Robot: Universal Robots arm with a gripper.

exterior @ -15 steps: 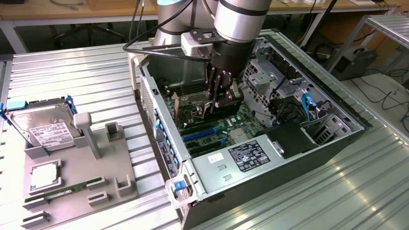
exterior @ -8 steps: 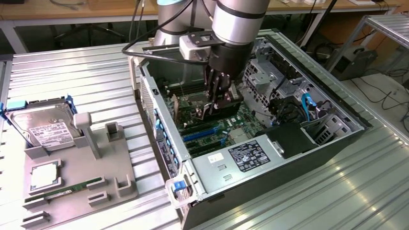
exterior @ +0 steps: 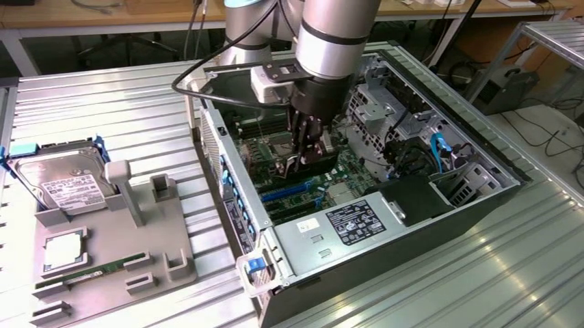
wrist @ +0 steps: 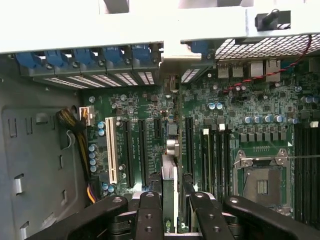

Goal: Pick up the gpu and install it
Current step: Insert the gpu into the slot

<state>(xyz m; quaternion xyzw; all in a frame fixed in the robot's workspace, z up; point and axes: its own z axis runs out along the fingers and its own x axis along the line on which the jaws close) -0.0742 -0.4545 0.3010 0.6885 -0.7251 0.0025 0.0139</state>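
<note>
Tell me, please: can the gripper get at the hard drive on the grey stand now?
Probably not. The gripper is low inside the open computer case, closed on the gpu, and the case wall stands between it and the hard drive outside.

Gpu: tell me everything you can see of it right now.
The slim black gpu card shows edge-on, a thin upright slab with silvery metal at its far end. The black hand grips it between its fingers inside the open grey computer case, above the green motherboard and its long black slots. Whether it touches a slot cannot be told.
</note>
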